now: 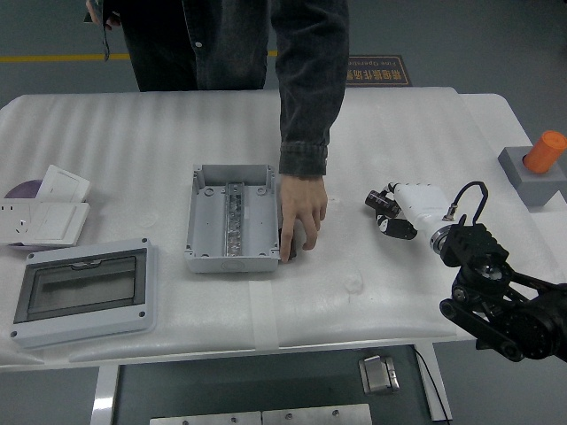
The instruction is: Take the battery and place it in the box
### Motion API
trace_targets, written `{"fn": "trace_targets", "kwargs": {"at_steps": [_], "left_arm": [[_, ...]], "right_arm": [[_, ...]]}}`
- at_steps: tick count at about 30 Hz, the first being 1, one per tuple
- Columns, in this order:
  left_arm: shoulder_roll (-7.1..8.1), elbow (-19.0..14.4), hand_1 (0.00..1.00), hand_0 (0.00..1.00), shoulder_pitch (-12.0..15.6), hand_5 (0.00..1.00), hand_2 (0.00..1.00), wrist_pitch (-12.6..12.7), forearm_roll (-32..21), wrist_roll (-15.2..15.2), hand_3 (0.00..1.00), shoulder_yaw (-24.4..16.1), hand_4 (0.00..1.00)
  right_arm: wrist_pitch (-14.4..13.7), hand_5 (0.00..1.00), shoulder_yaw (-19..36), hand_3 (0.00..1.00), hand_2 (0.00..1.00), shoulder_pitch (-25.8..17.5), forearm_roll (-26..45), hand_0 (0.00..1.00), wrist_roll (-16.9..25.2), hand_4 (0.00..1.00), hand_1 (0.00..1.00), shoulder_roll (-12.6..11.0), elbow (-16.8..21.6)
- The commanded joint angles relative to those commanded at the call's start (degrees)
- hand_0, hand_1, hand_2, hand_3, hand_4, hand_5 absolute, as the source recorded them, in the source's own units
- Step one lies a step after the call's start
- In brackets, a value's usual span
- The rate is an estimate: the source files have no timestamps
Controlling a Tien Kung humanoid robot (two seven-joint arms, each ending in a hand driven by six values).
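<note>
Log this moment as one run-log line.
person's hand over small dark battery beside open grey junction box | right white robot hand resting on table, holding small dark cylinder | left arm out of view

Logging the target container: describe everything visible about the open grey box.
The grey box is a rectangular plastic enclosure lying flat, open side up, left of the table's middle. It has screw posts at its corners and a metal rail running down its centre. Nothing else shows inside. A person's hand rests on the table against its right wall.
</note>
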Motion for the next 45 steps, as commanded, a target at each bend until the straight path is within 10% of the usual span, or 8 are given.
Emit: {"fn": "trace_targets", "kwargs": {"at_steps": [20, 30, 45], "left_arm": [[-0.06, 0.05, 0.648, 0.628, -0.24, 0.36, 0.532, 0.09, -0.32, -0.06, 0.582, 0.08, 0.511], [-0.14, 0.18, 0.649, 0.628, -0.16, 0.367, 0.532, 0.11, -0.72, -0.02, 0.583, 0.41, 0.511], [-0.01, 0.51, 0.651, 0.629, 0.03, 0.371, 0.532, 0.08, -1.94, 0.05, 0.582, 1.8, 0.514]], "right_arm": [[0.57, 0.313, 4.88, 0.693, 0.383, 0.26, -2.04, 0.568, -0.6, 0.384, 0.54, -0.55, 0.95], [1.22, 0.319, 6.69, 0.693, 0.381, 0.28, -4.33, 0.568, -1.8, 0.389, 0.539, -0.63, 7.45], [-0.1, 0.325, -0.71, 0.694, 0.379, 4.03, -0.94, 0.568, -1.59, 0.397, 0.539, 7.81, 16.31]]}}
